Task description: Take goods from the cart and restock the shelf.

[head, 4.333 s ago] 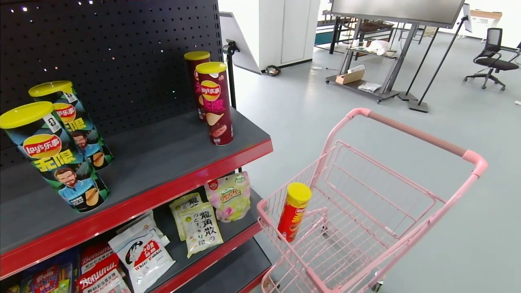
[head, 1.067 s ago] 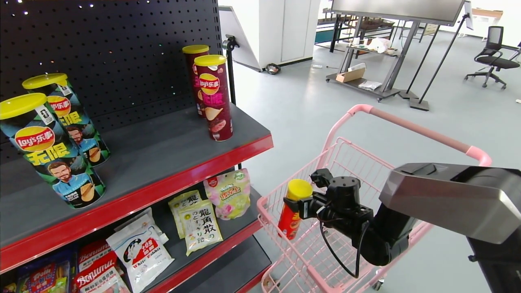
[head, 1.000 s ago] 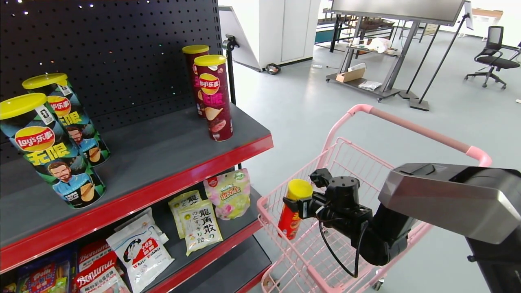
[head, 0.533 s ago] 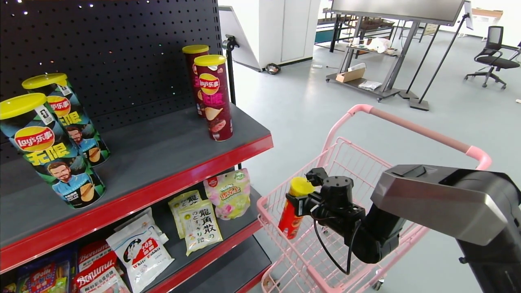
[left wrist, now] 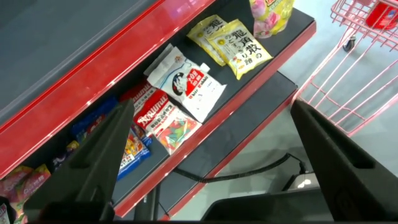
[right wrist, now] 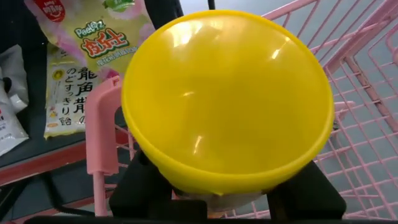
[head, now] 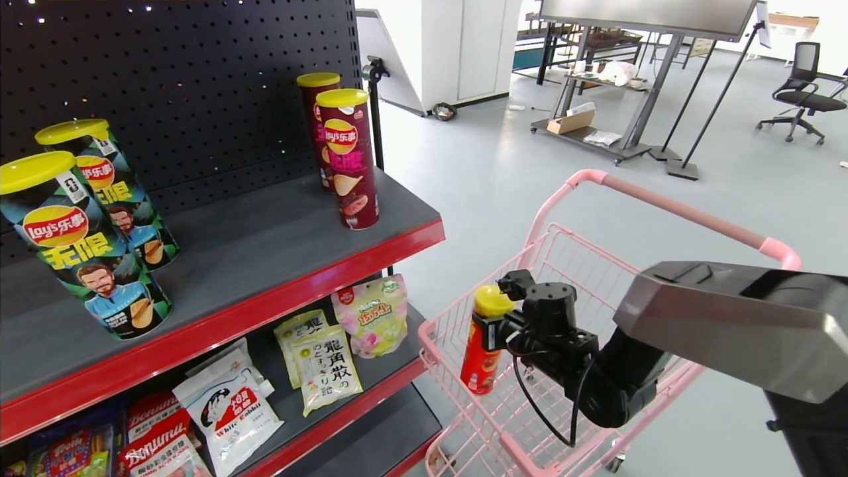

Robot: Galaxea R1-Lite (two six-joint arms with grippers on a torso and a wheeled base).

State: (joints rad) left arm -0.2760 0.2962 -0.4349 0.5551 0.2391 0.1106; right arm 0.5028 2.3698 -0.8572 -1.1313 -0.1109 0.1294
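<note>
A red chip can (head: 481, 354) with a yellow lid (right wrist: 227, 93) stands in the near left corner of the pink cart (head: 662, 212). My right gripper (head: 490, 329) is shut on the can just under the lid, its black fingers (right wrist: 149, 190) pressed against either side. The grey top shelf (head: 265, 245) carries two green cans (head: 99, 258) at the left and two maroon cans (head: 350, 165) at the right, with bare shelf between them. My left gripper (left wrist: 211, 168) hangs open in front of the lower shelves with nothing in it.
Snack bags (head: 328, 371) lie on the lower shelf with its red front edge (left wrist: 236, 118). A black pegboard (head: 185, 79) backs the top shelf. The cart's wire walls (head: 596, 311) enclose the can. Open grey floor (head: 497, 165) lies beyond the cart.
The right arm came into the cart and closed on the red can. Over the last second the can shifted slightly right and now stands straighter.
</note>
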